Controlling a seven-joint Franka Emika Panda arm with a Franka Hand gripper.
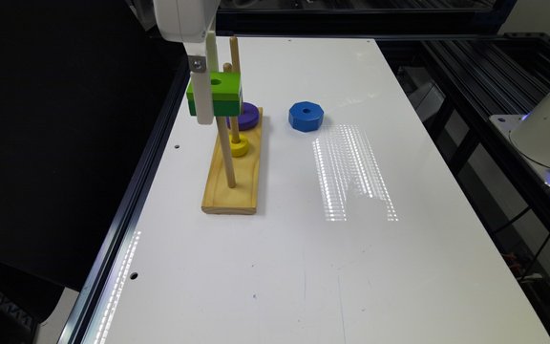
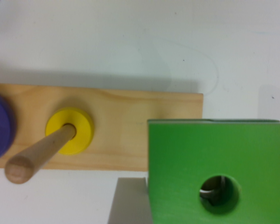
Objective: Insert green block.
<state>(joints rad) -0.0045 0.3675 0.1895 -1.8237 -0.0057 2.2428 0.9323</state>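
My gripper (image 1: 204,102) clamps 1 square wooden green block (image 1: 221,91); 3 wood pegs, 1 blue octagon (image 1: 306,115).

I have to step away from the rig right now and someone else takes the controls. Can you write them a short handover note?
Gripper: shut on the green block, held in the air above the wooden base.
Pegs: yellow ring sits on the middle peg, purple ring on the far one. The near peg carries nothing; the block hangs at its upper end, and whether its tip has entered the hole I cannot tell.
Blue octagonal piece lies loose on the white table.
Done: block picked and lifted.
Left: probably line the hole up, lower, release.
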